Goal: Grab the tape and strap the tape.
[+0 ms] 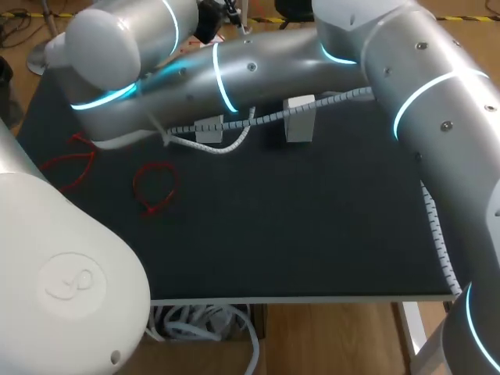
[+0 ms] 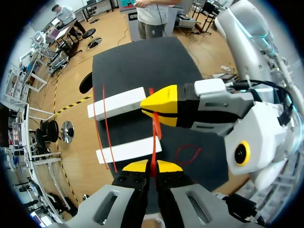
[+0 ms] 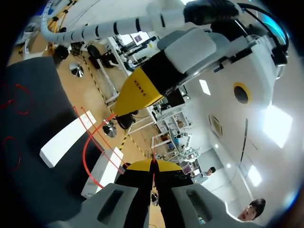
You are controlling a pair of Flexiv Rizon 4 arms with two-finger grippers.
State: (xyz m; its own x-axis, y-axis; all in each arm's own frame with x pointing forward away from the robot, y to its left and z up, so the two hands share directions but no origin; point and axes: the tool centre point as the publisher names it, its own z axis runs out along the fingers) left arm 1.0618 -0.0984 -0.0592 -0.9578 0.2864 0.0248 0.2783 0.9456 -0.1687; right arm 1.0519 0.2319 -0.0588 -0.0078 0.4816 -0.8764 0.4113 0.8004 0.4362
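Left gripper (image 2: 152, 167) is pinched shut on the red tape (image 2: 154, 141), and right gripper (image 3: 153, 165) clamps the same tape. Two other red strands cross two white blocks (image 2: 116, 102) at the table's (image 1: 312, 234) far side. Spare red loops (image 1: 155, 187) lie left.

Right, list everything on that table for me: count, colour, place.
Table: one, black, under everything.
Blocks: two, white, side by side at the table's far part.
Tape: three strands, red, two across both blocks, one held in both hands.
Loops: two, red, flat on the table's left part.
Cable: one, white spiral, running above the blocks.
Left hand: one, yellow-tipped, shut on the tape.
Right hand: one, yellow-tipped, shut on the tape.
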